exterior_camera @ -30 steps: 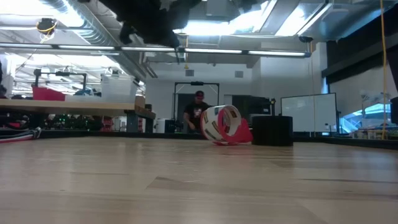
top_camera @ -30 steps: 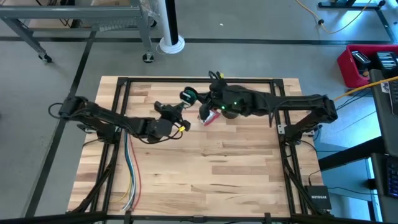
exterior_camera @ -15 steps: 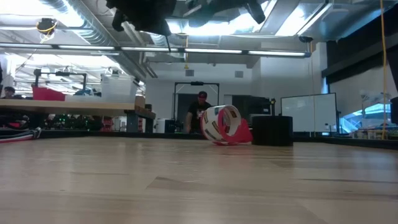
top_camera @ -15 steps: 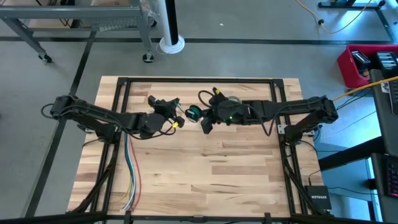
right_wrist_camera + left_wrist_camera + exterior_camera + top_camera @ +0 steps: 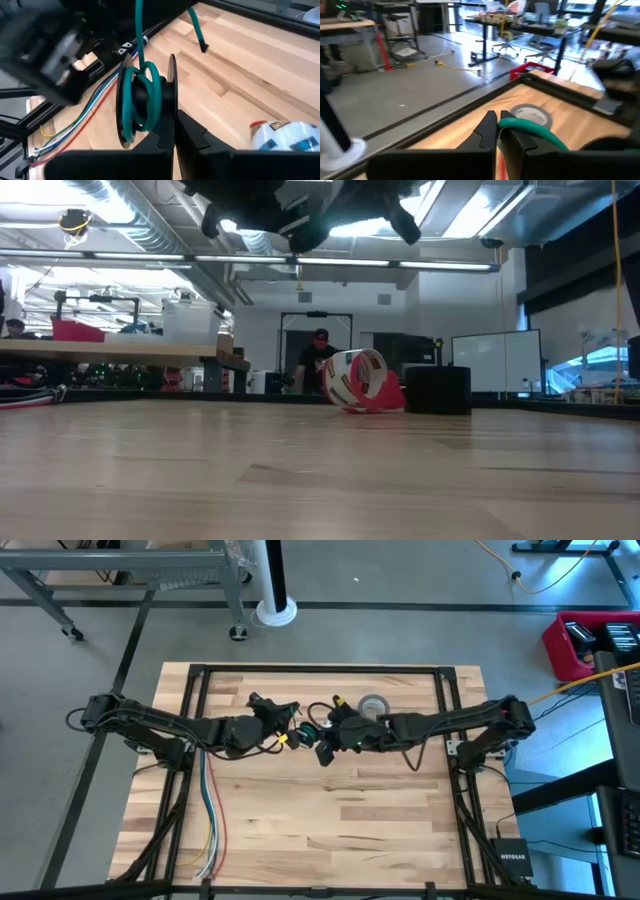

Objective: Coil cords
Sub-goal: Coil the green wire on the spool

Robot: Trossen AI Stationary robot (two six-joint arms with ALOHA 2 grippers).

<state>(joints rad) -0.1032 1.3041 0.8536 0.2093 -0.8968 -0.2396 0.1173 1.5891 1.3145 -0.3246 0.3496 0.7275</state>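
Green cord (image 5: 141,95) is seen wound in several turns on a small black spool, which is gripped by the closed right pincer (image 5: 172,117) above the middle of the far half of the tabletop (image 5: 330,820). One strand runs up from the spool toward the left arm, and a loose end hangs free beyond it. A stretch of the same cord is clamped between the shut fingers of the left pincer (image 5: 499,131), just beside the right one in the high view. The coiling is judged partly done: some turns are laid, the remaining length is still to be wound. The tape roll (image 5: 373,704) lies on the tabletop nearby. No containers are on the tabletop.
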